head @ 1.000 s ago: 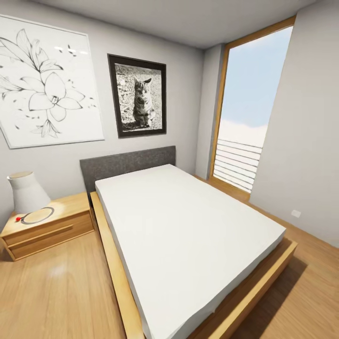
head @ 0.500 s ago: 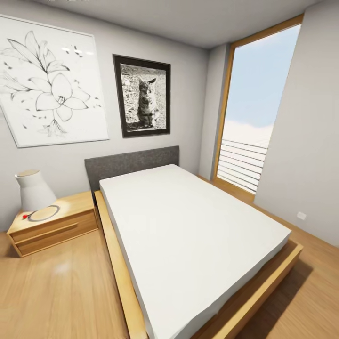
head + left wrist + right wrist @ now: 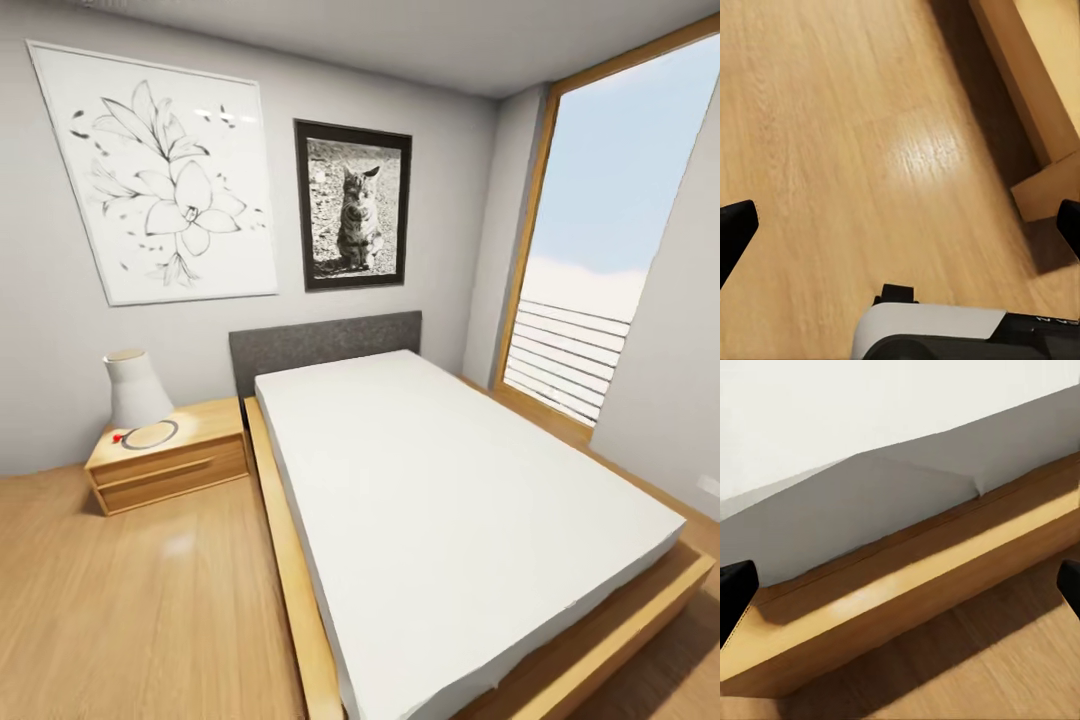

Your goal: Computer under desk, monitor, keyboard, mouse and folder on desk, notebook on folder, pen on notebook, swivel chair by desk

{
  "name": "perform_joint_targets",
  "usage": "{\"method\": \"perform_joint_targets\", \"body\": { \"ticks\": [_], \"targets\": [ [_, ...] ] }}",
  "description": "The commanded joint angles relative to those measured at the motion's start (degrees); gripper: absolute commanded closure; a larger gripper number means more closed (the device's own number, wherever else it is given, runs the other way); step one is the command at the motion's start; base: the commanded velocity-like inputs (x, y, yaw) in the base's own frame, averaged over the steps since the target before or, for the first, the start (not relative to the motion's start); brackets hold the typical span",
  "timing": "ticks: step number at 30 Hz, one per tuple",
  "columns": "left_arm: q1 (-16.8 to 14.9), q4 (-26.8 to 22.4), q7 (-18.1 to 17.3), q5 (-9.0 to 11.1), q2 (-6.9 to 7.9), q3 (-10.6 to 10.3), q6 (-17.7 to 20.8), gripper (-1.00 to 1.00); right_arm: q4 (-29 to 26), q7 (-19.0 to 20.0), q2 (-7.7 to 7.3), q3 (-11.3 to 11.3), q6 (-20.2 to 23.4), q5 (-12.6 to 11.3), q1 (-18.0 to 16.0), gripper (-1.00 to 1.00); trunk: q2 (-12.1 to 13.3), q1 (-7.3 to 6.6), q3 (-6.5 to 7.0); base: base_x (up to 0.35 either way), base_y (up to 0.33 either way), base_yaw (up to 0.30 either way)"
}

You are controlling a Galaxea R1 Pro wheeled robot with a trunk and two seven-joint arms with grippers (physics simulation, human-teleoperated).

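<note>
My left claw (image 3: pixel 900 225) hangs released over the wooden floor (image 3: pixel 832 150), its black fingertips (image 3: pixel 735 232) spread wide, with a corner of the bed frame (image 3: pixel 1042 191) just beyond. My right claw (image 3: pixel 900 585) is released too, facing the side of the bed (image 3: pixel 450 500), where the white mattress (image 3: pixel 870 427) sits above the wooden frame. Left of the bed's head stands a wooden nightstand (image 3: pixel 170 462) carrying a white lamp (image 3: pixel 135 390) and a small ring with a red dot (image 3: pixel 148 435). Behind the bed, the grey headboard (image 3: pixel 325 345) meets the wall, which bears a flower drawing (image 3: pixel 165 175) and a framed cat photo (image 3: pixel 355 205). Right of the bed is a tall window (image 3: pixel 610 240). This is the bedroom; none of the desk items are in sight here.
</note>
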Motion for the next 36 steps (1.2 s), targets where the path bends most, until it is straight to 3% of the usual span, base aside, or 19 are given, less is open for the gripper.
{"method": "perform_joint_targets", "body": {
  "ticks": [1,15,30,36],
  "targets": [
    [-0.07,0.05,-0.02,0.29,-0.03,-0.03,-0.41,-1.00,0.06,-0.11,0.03,0.00,-0.28,0.00,-0.02,-1.00,-0.05,0.01,-0.07,0.127,-0.080,0.286],
    [-0.06,0.05,-0.01,0.45,-0.03,-0.05,-0.67,-1.00,0.20,-0.05,-0.18,0.07,-0.42,0.21,-0.02,-1.00,-0.05,0.01,-0.26,0.157,-0.095,0.282],
    [-0.04,0.05,-0.02,0.45,0.00,-0.06,-0.67,-1.00,0.34,-0.04,-0.06,0.42,-0.42,0.39,-0.02,-1.00,-0.05,0.01,-0.71,0.001,-0.003,0.277],
    [-0.04,0.05,-0.02,0.45,0.00,-0.05,-0.67,-1.00,0.39,-0.04,0.01,0.45,-0.42,0.40,-0.02,-1.00,-0.05,0.01,-0.89,-0.219,-0.030,0.276]
  ]
}}
